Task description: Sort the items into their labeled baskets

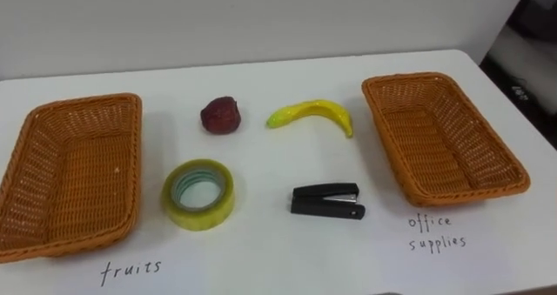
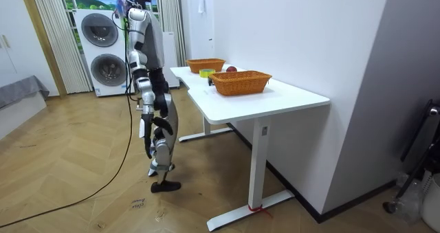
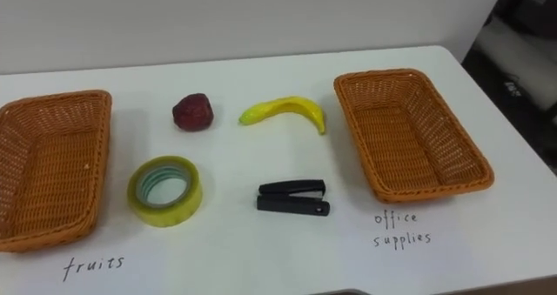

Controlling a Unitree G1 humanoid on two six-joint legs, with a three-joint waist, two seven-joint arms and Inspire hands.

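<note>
Bright, even light falls on the white bench [image 1: 261, 251]. Soft, faint shadows hug the tape roll [image 1: 209, 210] and stapler [image 1: 326, 202]. In the room view the bench shades the floor beneath.

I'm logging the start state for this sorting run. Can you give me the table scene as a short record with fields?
table: white; robot stands beside it
left basket: wicker, holds nothing, marked for fruit
right basket: wicker, holds nothing, marked for office supplies
fruit: banana and dark red fruit, far row between baskets
office supplies: tape roll and black stapler, near row
sorted: nothing yet
</note>
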